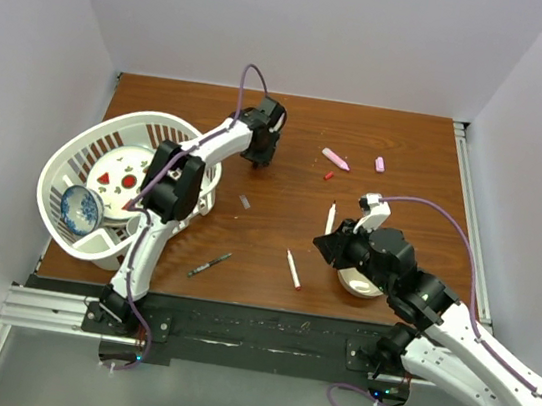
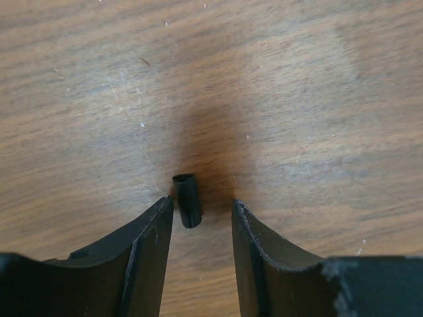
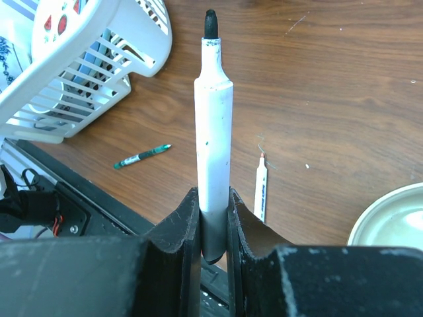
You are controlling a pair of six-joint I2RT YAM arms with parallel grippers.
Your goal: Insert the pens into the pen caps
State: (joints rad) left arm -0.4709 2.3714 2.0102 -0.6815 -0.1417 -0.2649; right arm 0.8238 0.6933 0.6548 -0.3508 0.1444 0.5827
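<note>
My left gripper (image 2: 201, 201) hangs low over the wood at the table's far middle (image 1: 260, 158). It is open, and a black pen cap (image 2: 187, 200) lies on its side between the fingertips, closer to the left finger. My right gripper (image 3: 213, 195) is shut on a white pen (image 3: 213, 125) with a black tip, which sticks straight out past the fingers (image 1: 330, 218). A second white pen (image 1: 293, 269) and a thin dark pen (image 1: 210, 265) lie near the front. Toward the back right lie a pink pen (image 1: 335, 158), a red cap (image 1: 328, 175) and a pale pink cap (image 1: 379, 164).
A white slatted basket (image 1: 62, 196) holding a plate and a blue patterned bowl stands at the left, under the left arm. A white bowl (image 1: 358, 286) sits beneath the right arm. A small grey piece (image 1: 245, 201) lies mid-table. The black rail (image 1: 254, 324) runs along the near edge.
</note>
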